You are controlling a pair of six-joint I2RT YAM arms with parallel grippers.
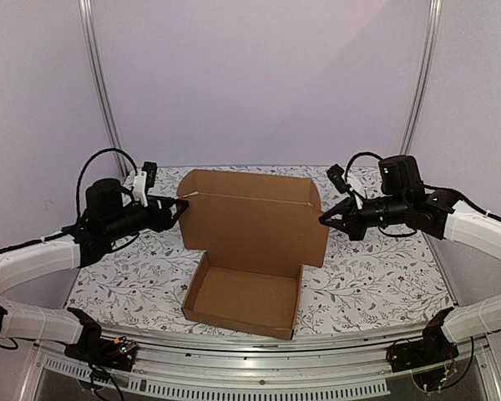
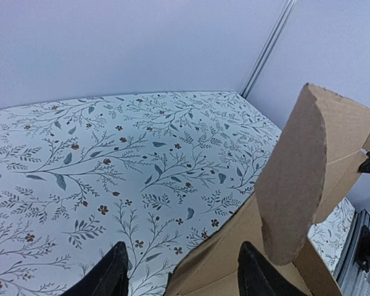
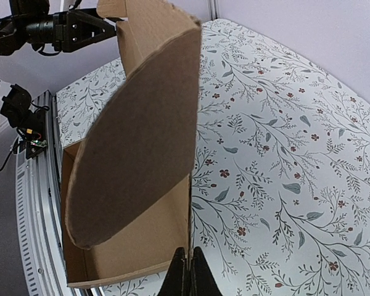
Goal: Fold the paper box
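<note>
Left fingers [image 2: 108, 277] flank the paper box [image 2: 296, 185], bases cropped.

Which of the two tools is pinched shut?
The right tool: it is closed tight to a single point, whereas the left tool stands spread open.

No legible text, label, brand, number or sign in any view.
Paper box [image 1: 255, 225]: plain brown cardboard, unprinted on every visible face.
Desk [image 1: 376, 276]: leaf-and-flower pattern only, no lettering.
Arm housings: any markings too small to read.
</note>
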